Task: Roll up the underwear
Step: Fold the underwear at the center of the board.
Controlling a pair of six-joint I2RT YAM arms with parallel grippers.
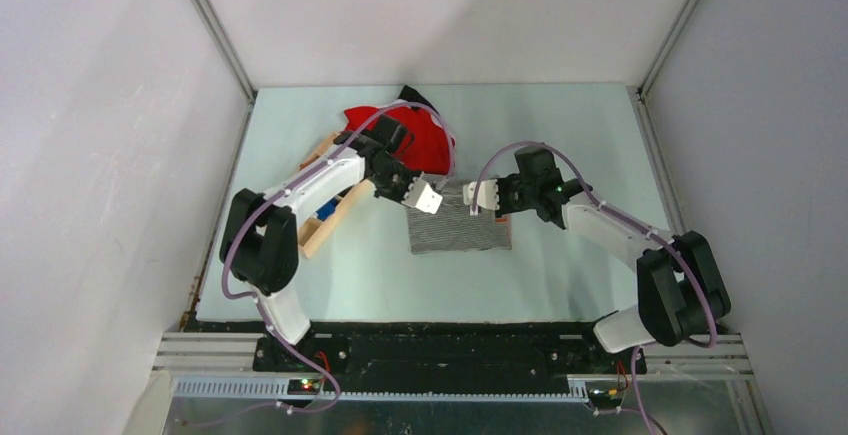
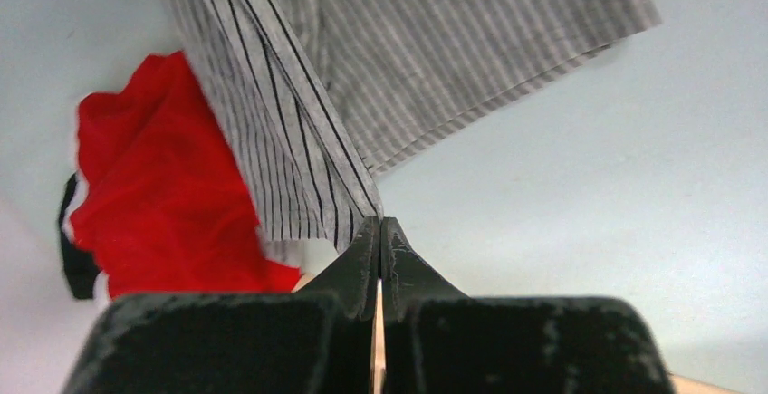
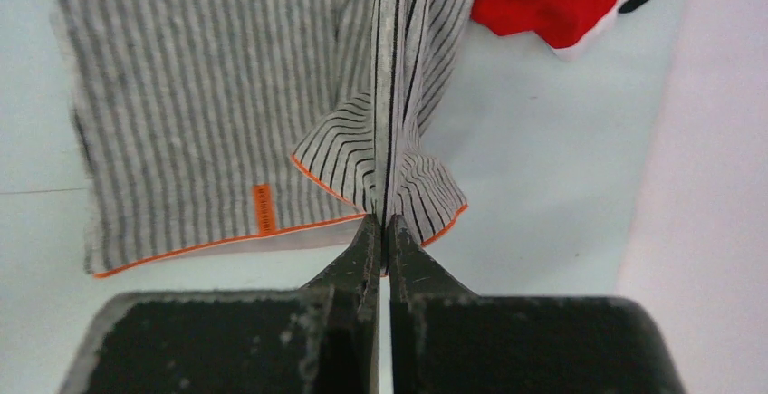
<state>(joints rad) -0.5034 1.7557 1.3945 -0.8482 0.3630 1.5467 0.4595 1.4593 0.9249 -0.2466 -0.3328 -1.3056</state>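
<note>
Cloth: the red one (image 1: 405,135) lies at the back of the surface (image 1: 570,145), behind my left arm; not part of this job.
Left gripper (image 2: 380,231): clamped shut on a far corner of the underwear (image 1: 462,233), lifting it so that edge can turn over.
Underwear: striped, mid-surface, near part flat, far edge raised between my two pinches.
Right gripper (image 3: 382,224): pinched tight on the orange-trimmed corner, level with the left so the roll starts even, I judge.
</note>
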